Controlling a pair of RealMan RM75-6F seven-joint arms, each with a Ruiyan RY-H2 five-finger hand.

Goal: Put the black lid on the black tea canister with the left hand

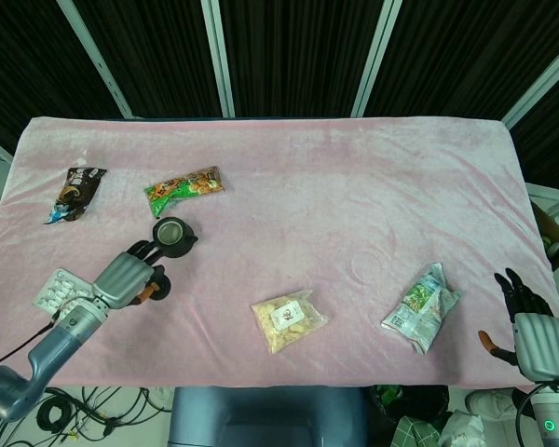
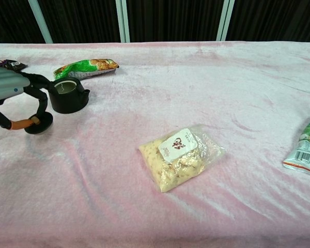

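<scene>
The black tea canister point(image 1: 172, 236) point(image 2: 67, 94) stands uncovered on the pink cloth at the left, with a pale inside showing. My left hand point(image 1: 123, 277) point(image 2: 10, 90) is just to the near left of it and pinches the black lid point(image 1: 158, 284) point(image 2: 39, 123) between thumb and a finger. The lid hangs low over the cloth, a short way in front of the canister and apart from it. My right hand point(image 1: 531, 321) hovers over the table's near right corner with fingers spread and nothing in it; the chest view does not show it.
A green snack bag point(image 1: 184, 189) point(image 2: 85, 67) lies behind the canister, a brown packet point(image 1: 74, 193) at far left, a white blister pack point(image 1: 63, 291) under my left forearm. A clear snack bag point(image 1: 289, 319) point(image 2: 181, 155) sits mid-front, a green-white packet point(image 1: 421, 307) at right.
</scene>
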